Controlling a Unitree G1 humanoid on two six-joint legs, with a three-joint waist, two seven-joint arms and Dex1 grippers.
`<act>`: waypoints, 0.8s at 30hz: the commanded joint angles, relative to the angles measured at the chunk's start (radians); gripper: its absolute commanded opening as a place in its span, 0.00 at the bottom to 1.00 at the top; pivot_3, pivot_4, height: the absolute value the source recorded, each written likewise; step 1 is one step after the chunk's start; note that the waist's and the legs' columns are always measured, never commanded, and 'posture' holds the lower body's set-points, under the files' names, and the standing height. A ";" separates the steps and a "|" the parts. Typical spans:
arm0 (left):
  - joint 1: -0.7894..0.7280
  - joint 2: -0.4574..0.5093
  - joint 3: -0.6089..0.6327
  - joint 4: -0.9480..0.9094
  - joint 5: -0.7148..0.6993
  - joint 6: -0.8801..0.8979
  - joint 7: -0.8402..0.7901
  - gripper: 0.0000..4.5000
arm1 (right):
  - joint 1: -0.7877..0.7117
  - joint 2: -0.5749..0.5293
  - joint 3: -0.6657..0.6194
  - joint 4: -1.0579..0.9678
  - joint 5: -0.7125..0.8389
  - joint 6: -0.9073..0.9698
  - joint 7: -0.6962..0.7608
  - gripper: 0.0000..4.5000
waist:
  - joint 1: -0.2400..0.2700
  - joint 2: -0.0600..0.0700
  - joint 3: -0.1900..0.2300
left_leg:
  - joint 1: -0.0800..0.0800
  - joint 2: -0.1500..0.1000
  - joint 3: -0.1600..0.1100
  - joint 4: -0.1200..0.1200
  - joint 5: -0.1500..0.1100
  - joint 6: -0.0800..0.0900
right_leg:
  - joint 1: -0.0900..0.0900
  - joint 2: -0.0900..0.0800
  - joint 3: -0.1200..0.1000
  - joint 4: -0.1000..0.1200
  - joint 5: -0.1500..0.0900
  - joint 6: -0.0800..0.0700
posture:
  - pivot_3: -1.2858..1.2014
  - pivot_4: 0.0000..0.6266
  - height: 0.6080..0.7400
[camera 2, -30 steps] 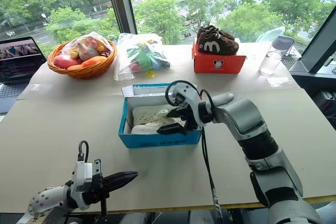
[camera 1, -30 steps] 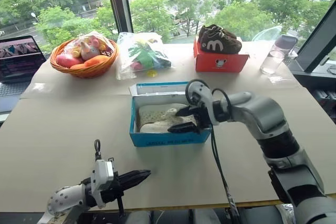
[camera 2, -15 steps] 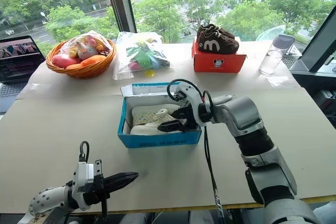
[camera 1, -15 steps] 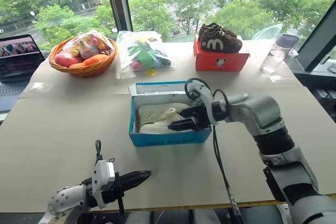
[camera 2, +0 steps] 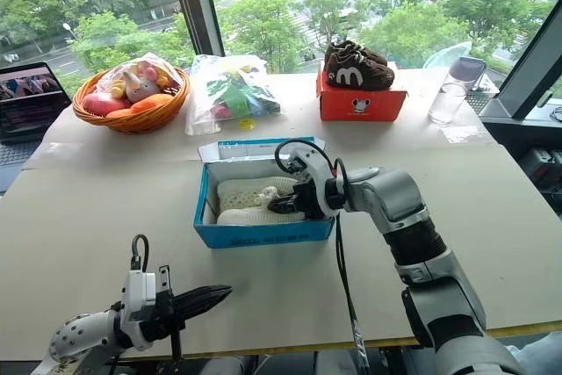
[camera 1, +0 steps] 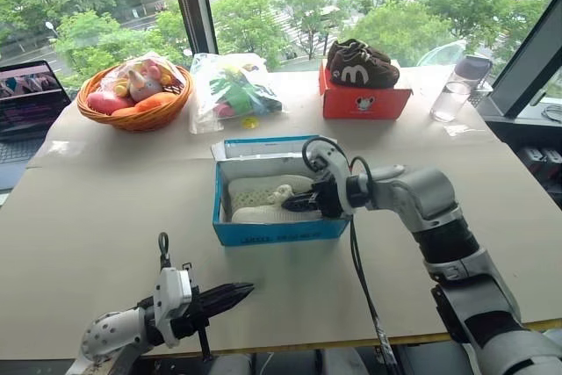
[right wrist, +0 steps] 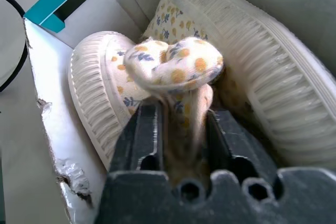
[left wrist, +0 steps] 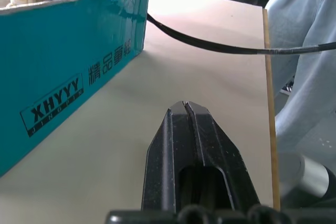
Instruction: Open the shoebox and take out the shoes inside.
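On the counter (camera 1: 105, 208) the right gripper (camera 2: 283, 204) has its fingers clamped on a thin flap of one of the shoes (right wrist: 176, 69) in the shoebox (camera 1: 277, 230), which may slip free or drag the box, while the left gripper (camera 1: 230, 293) idles, fingers together.

The shoebox (camera 1: 279, 231), bright blue with a white inside, stands open on the worktop (camera 1: 105, 217). The shoes (camera 1: 259, 200), cream-white with ribbed soles and a small flower print, lie side by side inside, a fabric flap bunched between them.

right arm (camera 1: 421, 199): silver-grey shells, black joints, looped black cable | left arm (camera 1: 114, 333): white perforated wrist, tapered black fingers (left wrist: 194, 145)
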State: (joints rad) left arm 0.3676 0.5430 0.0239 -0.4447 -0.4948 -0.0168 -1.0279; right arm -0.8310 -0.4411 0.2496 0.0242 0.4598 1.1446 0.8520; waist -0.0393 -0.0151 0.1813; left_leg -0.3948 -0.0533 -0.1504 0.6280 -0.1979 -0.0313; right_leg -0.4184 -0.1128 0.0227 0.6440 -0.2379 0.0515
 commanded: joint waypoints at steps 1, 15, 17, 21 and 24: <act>-0.005 -0.021 0.002 -0.015 0.003 -0.045 0.015 0.00 | 0.011 0.018 -0.068 -0.005 0.052 0.032 -0.001 0.08 | 0.000 0.000 0.000 | 0.000 0.000 0.000 0.000 0.000 0.000 | 0.000 0.000 0.000 0.000 0.000 0.000 | 0.52 0.24 1.00; -0.020 -0.011 -0.016 -0.045 -0.005 -0.009 0.045 0.00 | -0.029 0.070 -0.392 -0.001 0.304 0.151 -0.022 0.08 | 0.001 0.000 0.000 | -0.002 0.000 0.000 0.000 0.000 0.000 | -0.002 0.000 0.000 0.000 0.003 -0.006 | 0.52 0.24 1.00; -0.022 -0.010 -0.018 -0.044 -0.002 -0.007 0.046 0.00 | -0.027 0.065 -0.415 -0.016 0.332 0.157 -0.020 0.08 | -0.001 0.000 0.000 | -0.002 0.000 0.000 0.000 0.000 0.000 | -0.002 0.001 0.000 0.000 0.003 -0.006 | 0.52 0.24 1.00; -0.025 -0.006 -0.021 -0.041 0.001 0.000 0.045 0.00 | -0.019 0.061 -0.444 -0.046 0.379 0.160 -0.023 0.08 | -0.005 0.000 0.000 | -0.002 0.000 0.000 0.000 0.000 0.000 | -0.002 0.001 0.001 0.000 0.003 -0.006 | 0.52 0.24 1.00; -0.027 -0.002 -0.021 -0.039 0.003 -0.001 0.046 0.00 | 0.004 0.027 -0.378 -0.075 0.316 0.114 -0.044 0.08 | -0.005 0.000 0.000 | -0.002 0.000 0.000 0.000 0.000 0.000 | -0.002 0.001 0.001 0.001 0.003 -0.006 | 0.52 0.24 1.00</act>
State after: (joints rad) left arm 0.3392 0.5323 0.0031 -0.4484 -0.4900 -0.0161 -0.9845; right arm -0.8206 -0.3944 -0.1437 0.0080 0.7826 1.3039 0.8161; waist -0.0440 -0.0150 0.1815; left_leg -0.3970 -0.0535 -0.1503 0.6280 -0.1979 -0.0313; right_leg -0.4207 -0.1121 0.0232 0.6450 -0.2345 0.0459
